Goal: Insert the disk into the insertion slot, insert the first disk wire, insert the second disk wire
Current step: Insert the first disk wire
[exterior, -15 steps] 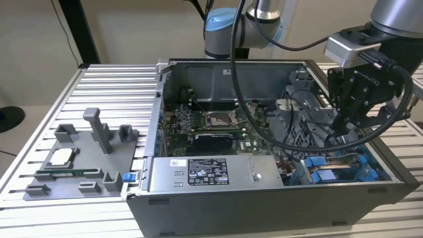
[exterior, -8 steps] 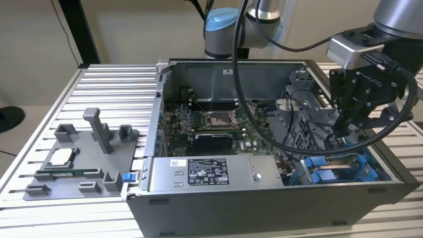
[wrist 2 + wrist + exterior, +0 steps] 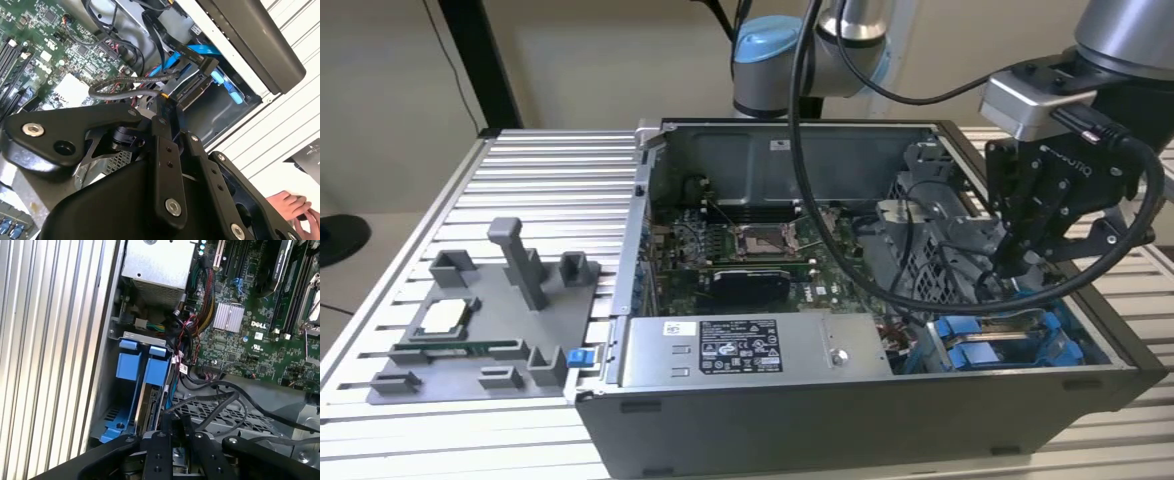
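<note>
In the exterior view my gripper (image 3: 1011, 272) reaches down into the open computer case, just above the insertion slot (image 3: 981, 340) with its blue rails at the near right corner. The disk (image 3: 149, 401) stands edge-on between the blue rails of the slot (image 3: 131, 365). In the second wrist view the gripper (image 3: 164, 102) is shut on the end of a black braided disk wire (image 3: 120, 85), right at the disk's connector end (image 3: 194, 91). In the first wrist view the same wire (image 3: 220, 405) loops away from the gripper (image 3: 173, 421).
The grey power supply box (image 3: 734, 350) lies along the case's front, with the motherboard (image 3: 747, 250) behind it. A blue flat cable (image 3: 200, 50) and loose black cables crowd the bay. A grey fixture (image 3: 480, 330) with parts sits at the exterior view's left. A person's hand (image 3: 292, 207) rests outside the case.
</note>
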Controlling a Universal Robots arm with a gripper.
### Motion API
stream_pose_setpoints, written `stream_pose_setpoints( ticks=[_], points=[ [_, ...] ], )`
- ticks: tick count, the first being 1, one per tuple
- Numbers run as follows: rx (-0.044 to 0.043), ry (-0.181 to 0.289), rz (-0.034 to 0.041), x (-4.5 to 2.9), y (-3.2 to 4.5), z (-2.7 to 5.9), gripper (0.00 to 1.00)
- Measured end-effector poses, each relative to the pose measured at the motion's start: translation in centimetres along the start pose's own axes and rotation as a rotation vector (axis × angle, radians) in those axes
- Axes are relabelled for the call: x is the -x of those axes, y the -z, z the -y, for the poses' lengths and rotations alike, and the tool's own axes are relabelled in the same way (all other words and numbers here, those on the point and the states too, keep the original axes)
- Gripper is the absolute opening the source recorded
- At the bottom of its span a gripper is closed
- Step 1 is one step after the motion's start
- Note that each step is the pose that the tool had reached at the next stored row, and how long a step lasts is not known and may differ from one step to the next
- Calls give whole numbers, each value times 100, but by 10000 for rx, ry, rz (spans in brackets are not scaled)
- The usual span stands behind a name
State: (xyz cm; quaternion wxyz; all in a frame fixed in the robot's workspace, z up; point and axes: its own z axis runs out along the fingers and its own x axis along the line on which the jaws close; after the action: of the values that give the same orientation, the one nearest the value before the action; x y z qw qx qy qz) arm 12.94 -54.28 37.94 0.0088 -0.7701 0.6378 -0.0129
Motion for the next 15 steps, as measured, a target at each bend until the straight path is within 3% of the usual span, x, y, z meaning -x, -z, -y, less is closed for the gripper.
stream_pose_setpoints(
  ticks=[8, 12, 15],
  points=[
    [4, -1, 39, -176, -49, -20, 0],
    [19, -138, 47, -196, -70, -19, 0],
    [22, -539, 35, -198, -80, -19, 0]
  ],
)
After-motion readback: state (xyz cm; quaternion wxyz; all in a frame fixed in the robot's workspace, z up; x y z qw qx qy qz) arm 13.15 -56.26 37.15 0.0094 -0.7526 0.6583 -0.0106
